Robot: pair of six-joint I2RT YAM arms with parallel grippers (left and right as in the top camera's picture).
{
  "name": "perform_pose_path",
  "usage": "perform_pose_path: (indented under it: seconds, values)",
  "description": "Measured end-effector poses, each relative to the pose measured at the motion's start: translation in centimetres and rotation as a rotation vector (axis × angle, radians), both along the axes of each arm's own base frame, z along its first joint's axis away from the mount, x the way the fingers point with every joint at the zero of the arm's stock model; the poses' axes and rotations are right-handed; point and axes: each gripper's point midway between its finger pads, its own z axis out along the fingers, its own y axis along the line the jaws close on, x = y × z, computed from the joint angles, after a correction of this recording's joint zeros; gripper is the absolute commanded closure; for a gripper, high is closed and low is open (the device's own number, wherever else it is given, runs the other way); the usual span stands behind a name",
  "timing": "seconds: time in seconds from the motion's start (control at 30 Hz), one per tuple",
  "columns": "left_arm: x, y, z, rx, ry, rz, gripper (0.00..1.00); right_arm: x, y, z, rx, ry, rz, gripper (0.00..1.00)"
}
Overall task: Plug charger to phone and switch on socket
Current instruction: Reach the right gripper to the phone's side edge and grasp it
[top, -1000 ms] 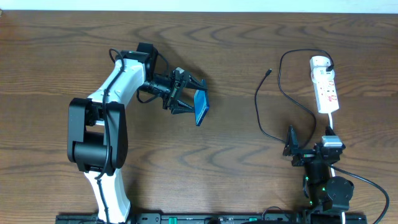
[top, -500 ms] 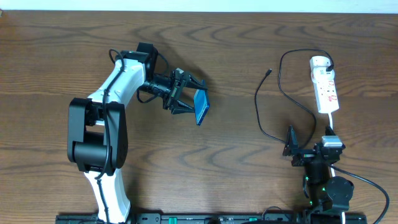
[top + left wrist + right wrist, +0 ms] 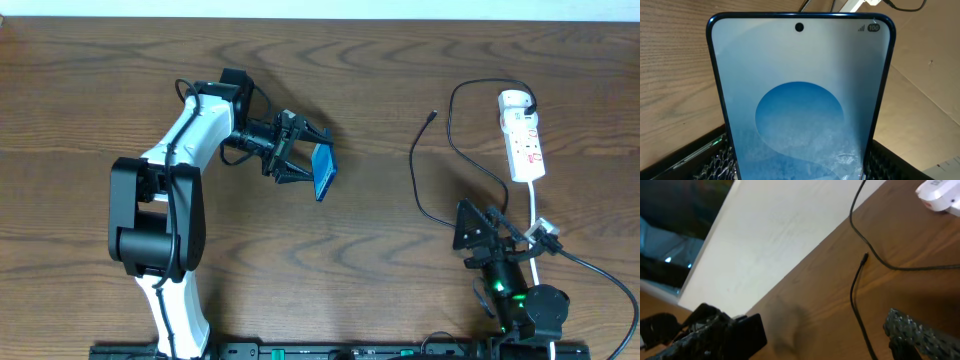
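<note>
R hand (image 3: 472,226) swung round since prev frame, fingers wide apart nr charger (image 3: 413,170); L hand (image 3: 300,158) unchanged, clamped on phone (image 3: 323,172) over counter (image 3: 380,80).

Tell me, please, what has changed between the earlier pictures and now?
The right fingers rolled round with their wrist near the front edge of the table and now show spread wide from above, open and empty. Nothing was taken hold of or let go. The left fingers hold the phone above the table as before, and the cable and power strip have not moved.
</note>
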Motion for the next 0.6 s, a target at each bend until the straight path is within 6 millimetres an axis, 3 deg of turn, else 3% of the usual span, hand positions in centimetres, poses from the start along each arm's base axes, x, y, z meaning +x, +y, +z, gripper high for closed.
perform_pose_path:
  seconds: [0.37,0.6]
  values:
    - [0.0,0.0,0.0,0.0,0.0,0.0,0.28,0.1,-0.6,0.8,-0.117,0.028,-0.029,0.01]
    - [0.0,0.0,0.0,0.0,0.0,0.0,0.28,0.9,-0.9,4.9,-0.17,0.197,-0.019,0.01]
